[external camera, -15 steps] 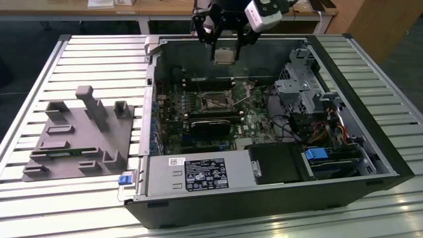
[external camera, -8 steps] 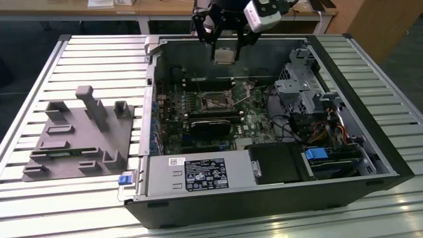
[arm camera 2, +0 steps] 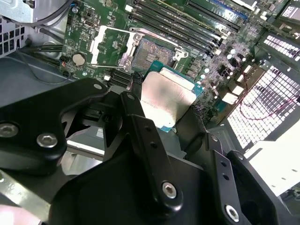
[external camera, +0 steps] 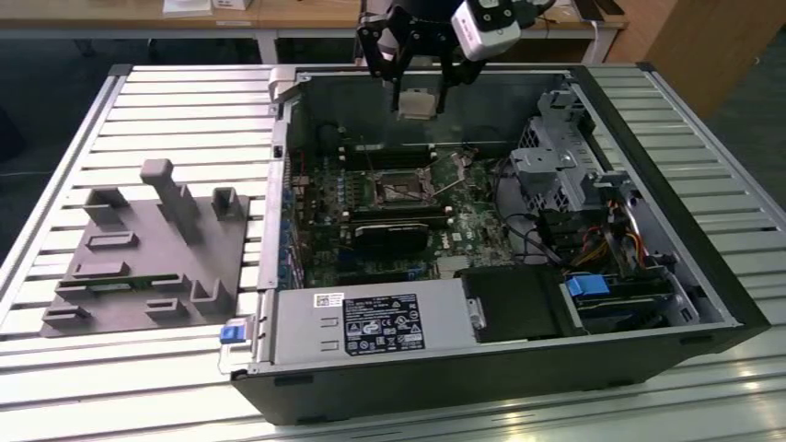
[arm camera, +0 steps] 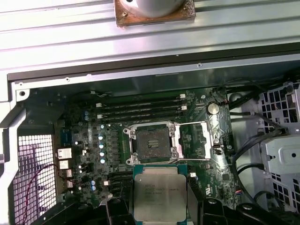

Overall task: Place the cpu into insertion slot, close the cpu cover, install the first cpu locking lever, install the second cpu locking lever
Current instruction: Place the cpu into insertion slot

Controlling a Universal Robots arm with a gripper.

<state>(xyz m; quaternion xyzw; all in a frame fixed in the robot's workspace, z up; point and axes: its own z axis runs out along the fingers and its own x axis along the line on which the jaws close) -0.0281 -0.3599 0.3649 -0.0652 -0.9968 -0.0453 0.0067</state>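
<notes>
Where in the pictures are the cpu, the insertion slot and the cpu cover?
the cpu (arm camera: 159,193): first wrist view, middle of its silvery metal face.
the insertion slot (arm camera: 152,143): first wrist view, its dark centre.
the cpu cover (arm camera: 209,138): first wrist view, outer rail of the open frame.

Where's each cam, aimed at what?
Exterior view: off-arm, high, looking into the open black computer case; black hand holds the small silvery square cpu.
First wrist view: on arm, facing the black-rimmed square insertion slot past cpu and hand tips.
Second wrist view: on arm, behind hand's black links.
Both wrist views share cpu, slot.
</notes>
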